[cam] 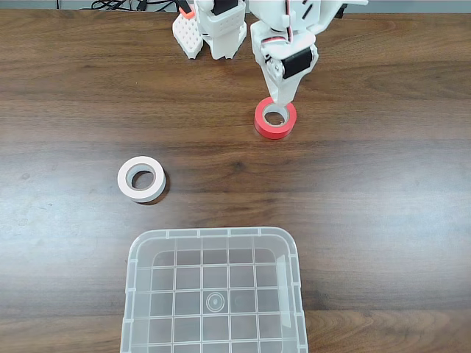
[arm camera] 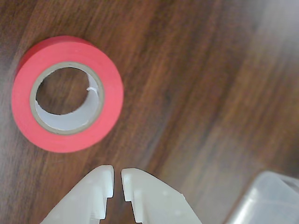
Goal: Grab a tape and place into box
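My white two-finger pincer (arm camera: 117,179) is nearly closed, only a thin slit between its tips, and holds nothing. It hangs just beside the bright red ring-shaped roll of tape (arm camera: 67,93), which lies flat on the dark wooden table (cam: 368,220), well apart from the clear plastic box (cam: 132,294)

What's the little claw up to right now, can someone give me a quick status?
Gripper nearly shut, empty, hovering by the red tape. Tape flat on the table, not grabbed. Box empty. White tape off to the side, nothing blocking.
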{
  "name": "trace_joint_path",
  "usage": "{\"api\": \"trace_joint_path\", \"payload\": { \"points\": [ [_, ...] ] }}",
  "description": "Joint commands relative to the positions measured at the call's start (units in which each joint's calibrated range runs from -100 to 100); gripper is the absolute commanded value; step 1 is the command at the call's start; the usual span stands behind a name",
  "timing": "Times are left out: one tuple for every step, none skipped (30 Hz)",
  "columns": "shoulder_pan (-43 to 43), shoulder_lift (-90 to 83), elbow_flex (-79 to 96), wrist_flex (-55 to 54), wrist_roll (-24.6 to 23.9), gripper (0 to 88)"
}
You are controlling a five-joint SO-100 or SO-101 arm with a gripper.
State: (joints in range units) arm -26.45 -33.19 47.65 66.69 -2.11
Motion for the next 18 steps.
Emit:
{"api": "trace_joint_path", "payload": {
  "points": [
    [-0.40,13.08,-11.43,-0.68,0.06,1.4],
    [-0.40,15.09,-12.48,-0.68,0.06,1.7],
    [-0.40,17.10,-13.53,-0.68,0.06,2.1],
    [-0.40,18.71,-14.23,-0.68,0.06,2.1],
    [-0.40,20.08,-14.85,-0.68,0.06,2.1],
    [-0.47,21.29,-15.28,-0.68,0.11,2.1],
    [-0.47,22.33,-15.72,-0.68,0.58,2.1],
    [-0.55,22.82,-15.81,-0.68,1.16,2.2],
    [-0.91,23.06,-15.81,-0.68,1.69,2.3],
    [-1.35,23.06,-15.63,-0.68,2.06,2.9],
    [-1.72,23.06,-15.37,-0.51,2.32,4.8],
    [-2.01,23.06,-15.20,-0.34,2.69,7.5],
    [-2.30,23.06,-15.02,-0.26,3.01,11.1],
    [-2.52,23.06,-14.93,-0.17,3.22,14.7],
    [-2.52,23.30,-14.93,-0.09,3.38,18.2],
    [-2.60,23.54,-14.93,-0.09,3.43,21.7],
    [-2.74,23.78,-14.93,-0.09,3.43,24.1],
    [-2.74,23.78,-14.85,0.00,3.43,25.6]
  ]
}}
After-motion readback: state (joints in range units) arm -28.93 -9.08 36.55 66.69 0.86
